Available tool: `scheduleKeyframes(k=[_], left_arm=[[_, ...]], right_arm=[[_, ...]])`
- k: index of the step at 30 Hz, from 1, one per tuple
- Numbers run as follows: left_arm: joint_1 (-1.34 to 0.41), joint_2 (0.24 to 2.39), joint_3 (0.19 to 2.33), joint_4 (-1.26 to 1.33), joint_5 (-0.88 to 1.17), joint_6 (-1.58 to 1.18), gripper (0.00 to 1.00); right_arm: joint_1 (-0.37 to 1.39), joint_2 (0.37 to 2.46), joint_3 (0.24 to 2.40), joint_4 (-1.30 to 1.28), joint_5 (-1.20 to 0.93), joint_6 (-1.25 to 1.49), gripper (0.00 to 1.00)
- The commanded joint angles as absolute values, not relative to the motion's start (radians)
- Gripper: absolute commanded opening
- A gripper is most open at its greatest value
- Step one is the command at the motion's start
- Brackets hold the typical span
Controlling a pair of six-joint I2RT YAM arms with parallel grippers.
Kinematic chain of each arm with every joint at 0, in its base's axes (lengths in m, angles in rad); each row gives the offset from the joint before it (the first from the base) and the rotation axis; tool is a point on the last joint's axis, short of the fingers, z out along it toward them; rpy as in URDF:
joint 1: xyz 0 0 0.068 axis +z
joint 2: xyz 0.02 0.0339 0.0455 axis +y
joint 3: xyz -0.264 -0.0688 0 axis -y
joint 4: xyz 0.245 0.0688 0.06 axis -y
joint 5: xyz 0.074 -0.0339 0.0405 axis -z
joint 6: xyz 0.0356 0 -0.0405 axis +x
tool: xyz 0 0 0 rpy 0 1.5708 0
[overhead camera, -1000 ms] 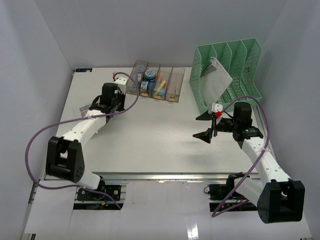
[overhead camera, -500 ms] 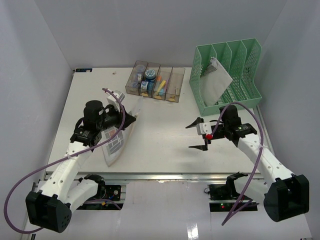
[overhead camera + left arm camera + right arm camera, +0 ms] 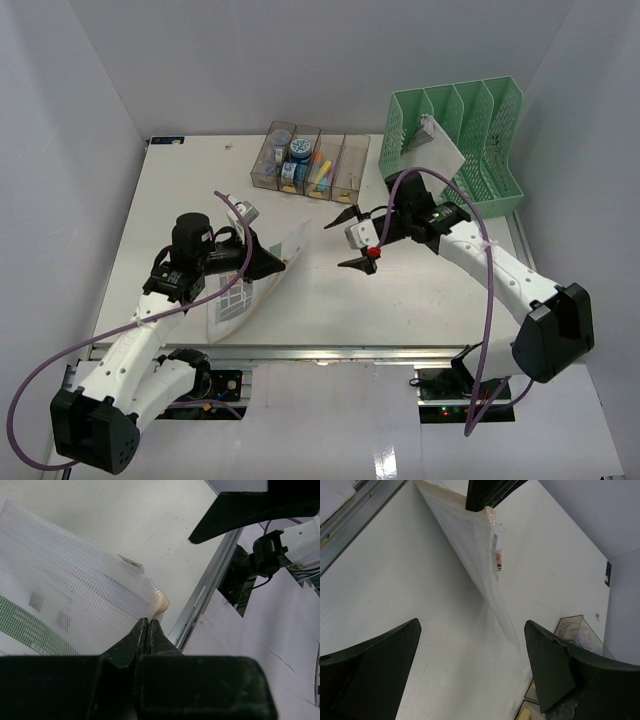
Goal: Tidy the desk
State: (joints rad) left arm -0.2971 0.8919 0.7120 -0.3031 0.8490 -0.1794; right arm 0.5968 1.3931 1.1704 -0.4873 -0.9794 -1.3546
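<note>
Swung inward to mid-frame over desk (image 3: pixel 330 310) filling centre of top view, with pouch (image 3: pixel 240 295) raised lower left, left gripper (image 3: pixel 278 264) clenched on its corner, right gripper (image 3: pixel 343 243) gaping nearby: handover likely, next needing right jaws closed on pouch edge.

The right gripper (image 3: pixel 471 625) spreads its 2 dark fingers (image 3: pixel 375 665) wide at the bottom corners. Toward upper centre, a white mesh pouch (image 3: pixel 470 545) slants over the desk (image 3: pixel 395 580), pinched at top by the left gripper (image 3: pixel 489 500).
</note>
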Motion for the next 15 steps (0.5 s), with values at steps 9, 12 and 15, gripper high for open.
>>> scheduleKeyframes(k=[9,12,15], left_arm=[[-0.307,0.772,0.739,-0.3,0.957,-0.202,0.0],[-0.307,0.747,0.735,-0.318,0.952,-0.201,0.0],[-0.307,0.725,0.74,-0.32,0.95,-0.215,0.0]], right_arm=[[0.743,1.58,1.299,-0.344,-0.797,-1.237,0.9],[0.752,1.628,1.339,-0.362,-0.817,-1.229,0.94],[0.781,1.651,1.348,-0.377,-0.845,-1.234,0.97]])
